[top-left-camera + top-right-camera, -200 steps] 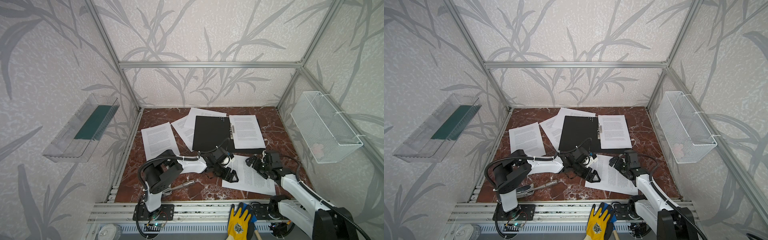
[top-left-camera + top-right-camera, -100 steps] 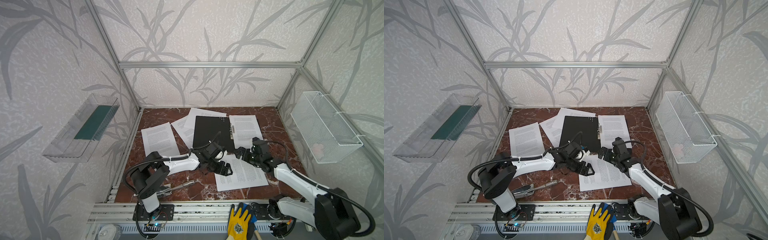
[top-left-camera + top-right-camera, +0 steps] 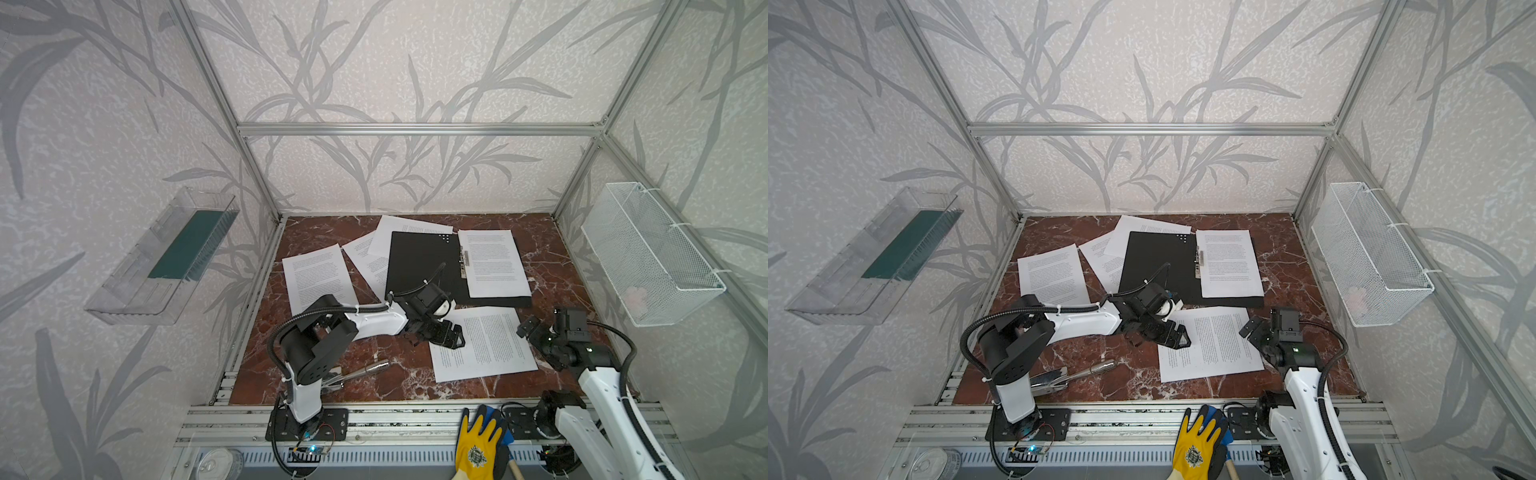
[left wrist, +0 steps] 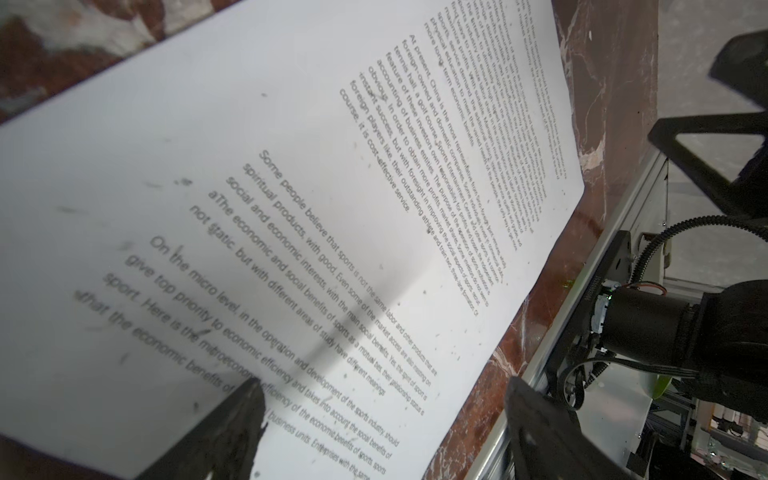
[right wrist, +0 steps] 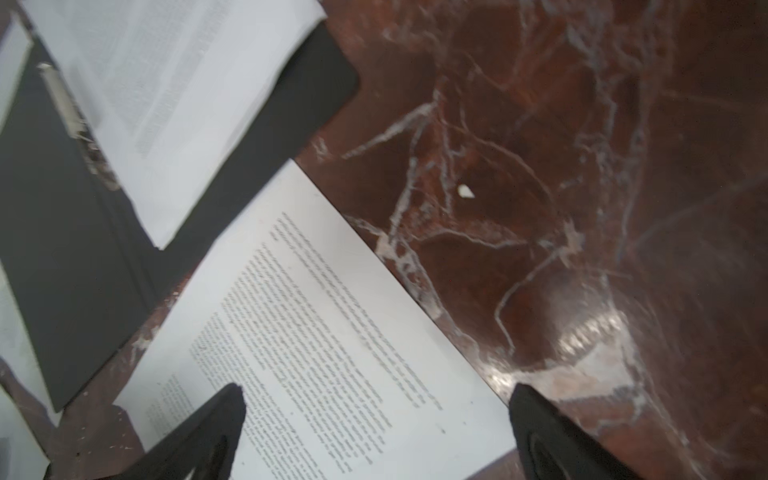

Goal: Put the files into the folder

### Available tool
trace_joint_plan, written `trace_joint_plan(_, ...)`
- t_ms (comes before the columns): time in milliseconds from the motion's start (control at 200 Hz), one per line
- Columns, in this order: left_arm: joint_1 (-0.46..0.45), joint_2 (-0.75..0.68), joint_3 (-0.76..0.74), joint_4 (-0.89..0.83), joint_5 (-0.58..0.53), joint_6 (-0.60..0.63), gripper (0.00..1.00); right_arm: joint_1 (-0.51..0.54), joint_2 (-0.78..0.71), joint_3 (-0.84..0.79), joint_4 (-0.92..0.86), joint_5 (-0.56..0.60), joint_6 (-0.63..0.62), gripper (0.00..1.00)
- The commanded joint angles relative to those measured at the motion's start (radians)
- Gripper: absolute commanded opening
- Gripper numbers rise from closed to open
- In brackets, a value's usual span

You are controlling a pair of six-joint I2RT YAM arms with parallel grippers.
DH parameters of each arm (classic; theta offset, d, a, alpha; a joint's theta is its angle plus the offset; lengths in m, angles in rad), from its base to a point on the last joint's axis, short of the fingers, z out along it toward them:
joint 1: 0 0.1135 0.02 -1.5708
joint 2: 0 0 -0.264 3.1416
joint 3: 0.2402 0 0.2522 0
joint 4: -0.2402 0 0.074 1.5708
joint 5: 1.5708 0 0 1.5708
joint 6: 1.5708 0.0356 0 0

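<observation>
The folder (image 3: 419,266) lies open toward the back of the worktop (image 3: 395,384), black inside up, with one sheet (image 3: 492,262) on its right half beside the metal clip (image 3: 464,262). Just in front, a loose sheet (image 3: 486,345) lies flat, and the left jaws spread wide over its left corner while the right jaws gape wide across its right edge, both empty. More files (image 3: 316,274) fan out left of the folder.

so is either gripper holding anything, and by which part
Nothing is held: the left gripper and the right gripper are both open, jaws spread at opposite edges of the nearest sheet.
</observation>
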Motion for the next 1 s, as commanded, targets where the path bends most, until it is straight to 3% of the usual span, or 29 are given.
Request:
trace_joint_plan(0, 0.002, 0.028, -0.036, -0.026, -0.031, 0.027, 0.91, -0.006, 0.027, -0.013, -0.117, 0.038, 0.073, 0.99)
trace_joint_plan(130, 0.003, 0.037, -0.046, -0.027, -0.027, 0.04, 0.91, -0.006, 0.025, -0.048, -0.112, 0.017, 0.108, 0.99)
trace_joint_plan(615, -0.015, 0.105, -0.025, -0.024, 0.013, 0.047, 0.9, -0.003, 0.036, -0.153, 0.034, -0.237, 0.187, 0.99)
trace_joint_plan(850, -0.029, 0.129, -0.008, -0.033, 0.021, 0.048, 0.9, 0.001, -0.083, -0.189, 0.163, -0.335, 0.227, 0.99)
trace_joint_plan(995, -0.04, 0.151, 0.009, -0.052, 0.022, 0.058, 0.89, 0.016, -0.133, -0.195, 0.209, -0.338, 0.241, 0.99)
